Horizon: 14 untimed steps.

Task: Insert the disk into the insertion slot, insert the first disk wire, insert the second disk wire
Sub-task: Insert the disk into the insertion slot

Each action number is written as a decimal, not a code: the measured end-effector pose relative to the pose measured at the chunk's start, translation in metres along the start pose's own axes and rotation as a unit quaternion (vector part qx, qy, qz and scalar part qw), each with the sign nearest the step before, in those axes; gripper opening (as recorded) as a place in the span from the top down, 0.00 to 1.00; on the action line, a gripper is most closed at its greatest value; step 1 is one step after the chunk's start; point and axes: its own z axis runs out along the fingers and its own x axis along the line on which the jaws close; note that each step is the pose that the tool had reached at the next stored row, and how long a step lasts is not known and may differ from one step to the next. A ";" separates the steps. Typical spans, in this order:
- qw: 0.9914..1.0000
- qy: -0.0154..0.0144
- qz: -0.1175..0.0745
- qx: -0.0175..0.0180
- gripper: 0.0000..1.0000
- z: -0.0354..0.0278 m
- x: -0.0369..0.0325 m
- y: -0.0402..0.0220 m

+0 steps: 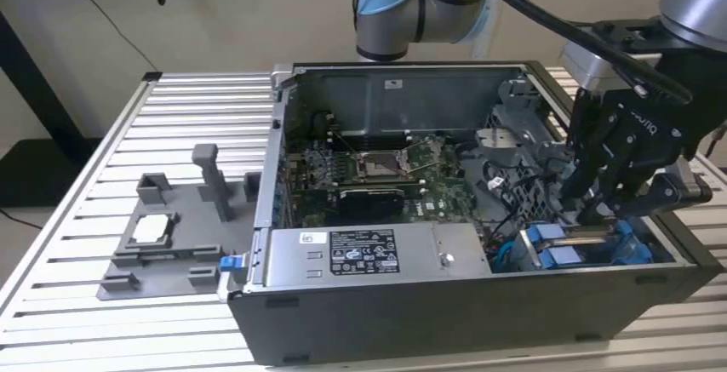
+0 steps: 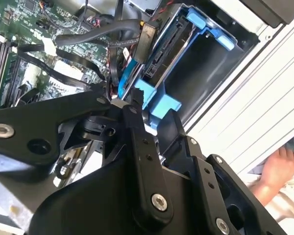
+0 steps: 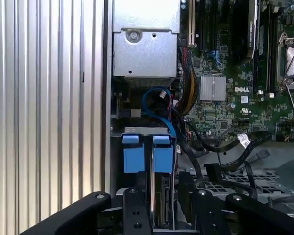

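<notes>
Disk (image 2: 161, 56) stood on edge in insertion slot (image 2: 206, 73), blue carrier (image 2: 159, 100) tabs proud of bay; full seating not confirmed. Carrier tab appears free of part-open fingers of gripper (image 2: 149, 110). Both wire steps judged outstanding: black cables (image 2: 78, 41) draped loose over motherboard (image 1: 386, 168), black connector (image 2: 146, 39) just beside disk end, mating not discernible. Power supply (image 1: 363, 253) adjacent to bay. Person's hand (image 2: 279, 169) noted outside case.

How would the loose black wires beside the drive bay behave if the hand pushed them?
Probably floppy: the black wires lie in loose curves over the motherboard, so a push would likely bend them, not slide them. They look slim, so probably light. The white connector looks rigid.
</notes>
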 end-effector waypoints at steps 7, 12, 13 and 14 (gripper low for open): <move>1.000 0.000 -0.001 0.021 0.60 -0.0094 -0.0004 0.0008; 1.000 0.000 -0.001 0.026 0.60 -0.0169 -0.0038 0.0011; 1.000 0.000 -0.001 0.026 0.60 -0.0179 -0.0047 0.0011; 1.000 0.000 -0.001 0.026 0.60 -0.0182 -0.0053 0.0012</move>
